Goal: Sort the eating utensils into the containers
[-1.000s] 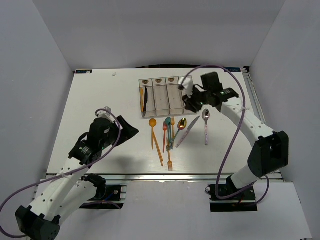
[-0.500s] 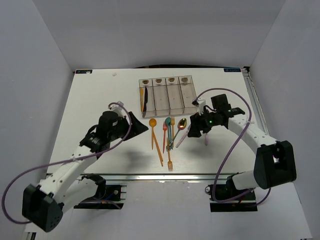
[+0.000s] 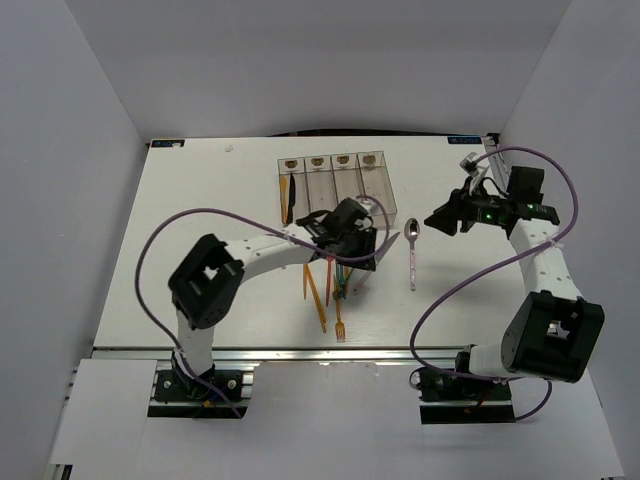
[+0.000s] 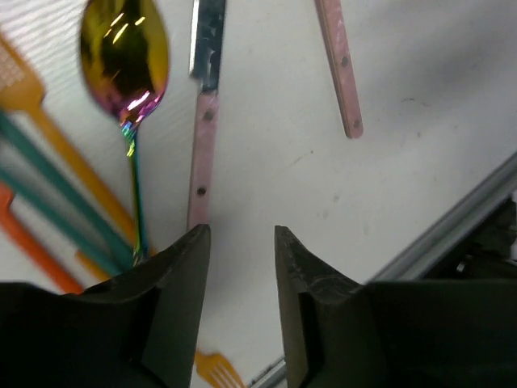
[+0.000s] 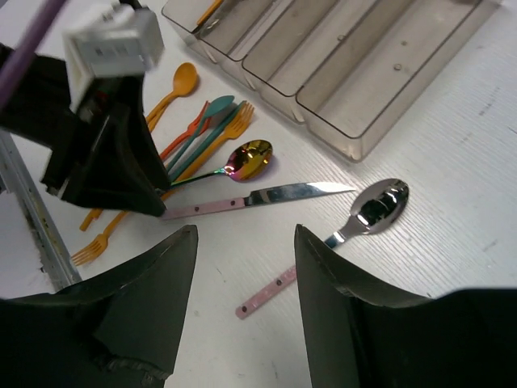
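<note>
My left gripper hung low over the table, jaws apart and grasping nothing, just above the handle end of the pink-handled knife. The rainbow-coloured spoon lay beside this knife, next to the orange and teal pieces. My right gripper was released and empty too, high above the silver spoon. The containers stood behind them. The leftmost bin held one orange and one black piece.
</note>
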Controlling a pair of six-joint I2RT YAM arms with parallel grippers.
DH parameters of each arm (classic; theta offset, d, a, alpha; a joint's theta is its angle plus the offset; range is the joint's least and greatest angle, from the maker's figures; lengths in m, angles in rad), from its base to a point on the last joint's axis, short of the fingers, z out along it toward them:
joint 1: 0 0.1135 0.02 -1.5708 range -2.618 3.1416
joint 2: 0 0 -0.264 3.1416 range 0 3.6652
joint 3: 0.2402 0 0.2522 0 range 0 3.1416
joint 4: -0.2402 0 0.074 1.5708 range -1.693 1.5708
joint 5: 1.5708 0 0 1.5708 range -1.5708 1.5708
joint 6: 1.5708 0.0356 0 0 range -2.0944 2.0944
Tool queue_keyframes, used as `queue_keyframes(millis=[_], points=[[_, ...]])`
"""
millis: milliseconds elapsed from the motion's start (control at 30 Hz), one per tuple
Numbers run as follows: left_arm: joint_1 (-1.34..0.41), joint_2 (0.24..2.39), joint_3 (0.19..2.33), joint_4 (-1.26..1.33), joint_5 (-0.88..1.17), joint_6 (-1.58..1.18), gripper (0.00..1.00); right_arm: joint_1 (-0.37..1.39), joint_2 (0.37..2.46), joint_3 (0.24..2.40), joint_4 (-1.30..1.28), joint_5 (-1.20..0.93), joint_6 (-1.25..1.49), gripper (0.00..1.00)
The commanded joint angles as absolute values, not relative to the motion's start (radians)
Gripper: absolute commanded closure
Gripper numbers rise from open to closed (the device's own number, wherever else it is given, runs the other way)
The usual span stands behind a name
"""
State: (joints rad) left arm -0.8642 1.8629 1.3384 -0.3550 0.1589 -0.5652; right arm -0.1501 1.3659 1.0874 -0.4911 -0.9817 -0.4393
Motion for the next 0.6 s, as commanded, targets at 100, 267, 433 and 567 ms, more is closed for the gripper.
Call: queue_keyframes(millis=[100, 267, 433, 567], points=[[-0.956, 2.043, 1.606, -0.543, -0.06, -0.433, 0.43, -0.213, 1.331, 1.071, -0.56, -1.083, -0.511, 0.41], [-0.957, 2.137, 1.693, -0.577, -0.09, -0.403, 0.4, -0.215, 1.339, 1.06, -0.543, -1.101, -0.497, 0.41], [-0.963, 2.212, 1.77, -0.635, -0.133, -0.384, 0.4, -0.218, 1.358, 1.069, -0.531, -1.111, -0.482, 0.4], [-0.969, 2.229, 1.776, -0.643, -0.158, -0.379, 0.4, -0.219, 1.362, 1.062, -0.523, -1.115, -0.472, 0.4]])
